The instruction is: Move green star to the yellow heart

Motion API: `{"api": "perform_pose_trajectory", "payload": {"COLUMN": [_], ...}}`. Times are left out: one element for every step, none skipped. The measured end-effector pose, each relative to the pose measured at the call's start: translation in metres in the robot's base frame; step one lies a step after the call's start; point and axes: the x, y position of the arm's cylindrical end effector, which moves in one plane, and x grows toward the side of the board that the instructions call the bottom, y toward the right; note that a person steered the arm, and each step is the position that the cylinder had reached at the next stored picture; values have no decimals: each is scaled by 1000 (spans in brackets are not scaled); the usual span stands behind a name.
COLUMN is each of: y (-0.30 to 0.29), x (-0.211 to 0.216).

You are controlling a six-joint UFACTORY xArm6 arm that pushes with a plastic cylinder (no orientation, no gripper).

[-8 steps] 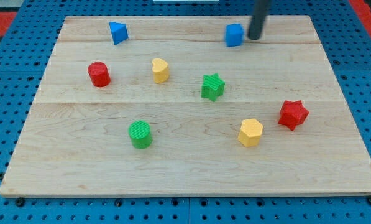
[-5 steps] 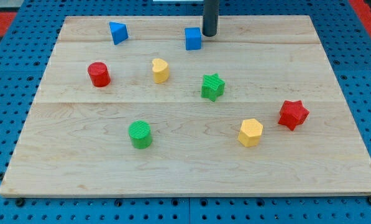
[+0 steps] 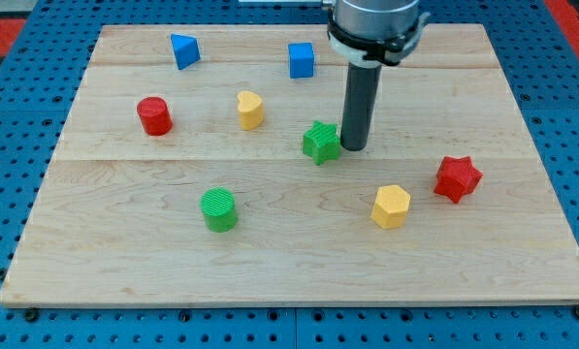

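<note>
The green star (image 3: 320,142) lies near the middle of the wooden board (image 3: 289,271). The yellow heart (image 3: 250,110) stands up and to the view's left of it, with a gap between them. My tip (image 3: 353,148) is down on the board, right against the star's right side. The rod rises from it toward the view's top.
A blue cube (image 3: 302,59) and a blue triangular block (image 3: 183,49) sit near the top edge. A red cylinder (image 3: 154,115) is at the left, a green cylinder (image 3: 218,209) lower left, a yellow hexagon (image 3: 391,206) and a red star (image 3: 457,178) lower right.
My tip pushed the blue cube to the left along the top, then came down to the green star's right side. The star has shifted slightly left.
</note>
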Motion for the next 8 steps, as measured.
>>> {"api": "perform_pose_trajectory", "payload": {"y": [-69,-90,-130,-186,-180,-249,-200,-142], "x": [0,0,29,32,-12,-6,-36,-43]}}
